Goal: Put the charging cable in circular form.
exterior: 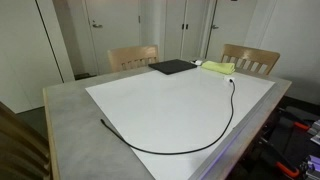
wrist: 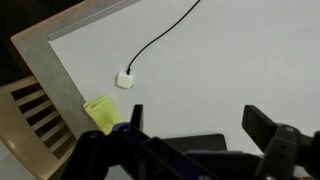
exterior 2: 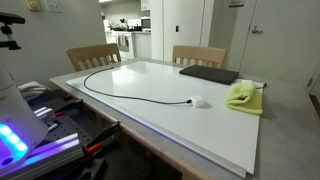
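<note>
1 charging cable (wrist: 160,40) is seen in an open arc, its plug (wrist: 124,79) just beside the yellow cloth (wrist: 100,113). The gripper (wrist: 195,120) is spread wide, empty. Approach is judged the step in hand; the plug end must be grasped next.

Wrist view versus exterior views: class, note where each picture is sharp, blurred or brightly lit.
Wrist view: the open gripper is dark and blurred up close; the charging cable beyond is sharper. In both exterior views the white board is bright, no hard shadows, the cable a crisp line.
</note>
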